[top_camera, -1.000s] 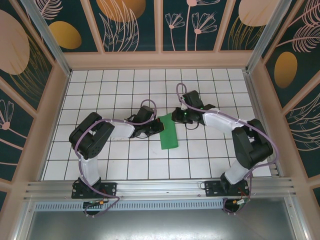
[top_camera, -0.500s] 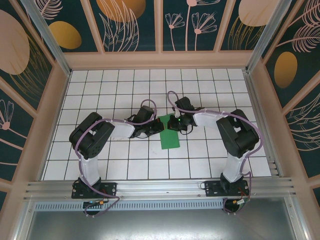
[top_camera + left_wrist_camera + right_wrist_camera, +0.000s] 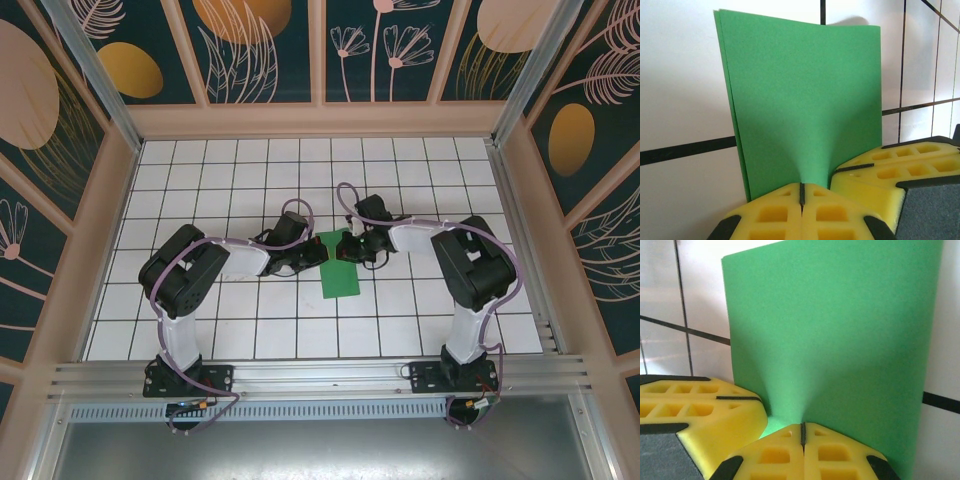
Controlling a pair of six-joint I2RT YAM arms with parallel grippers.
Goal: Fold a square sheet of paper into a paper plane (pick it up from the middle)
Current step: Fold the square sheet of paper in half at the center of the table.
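L gripper [image 3: 801,197] clamped on upper half of folded green paper [image 3: 805,100], R gripper [image 3: 842,171] right beside, white tiles [image 3: 685,100] behind.

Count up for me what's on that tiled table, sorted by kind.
Green paper sheet, folded: 1
Robot hands: 2, the left hand and the right hand, each pinched shut on the paper
Total: 3

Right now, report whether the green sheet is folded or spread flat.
Folded: the green sheet is a narrow rectangle, and the left wrist view shows two layers at its left edge.
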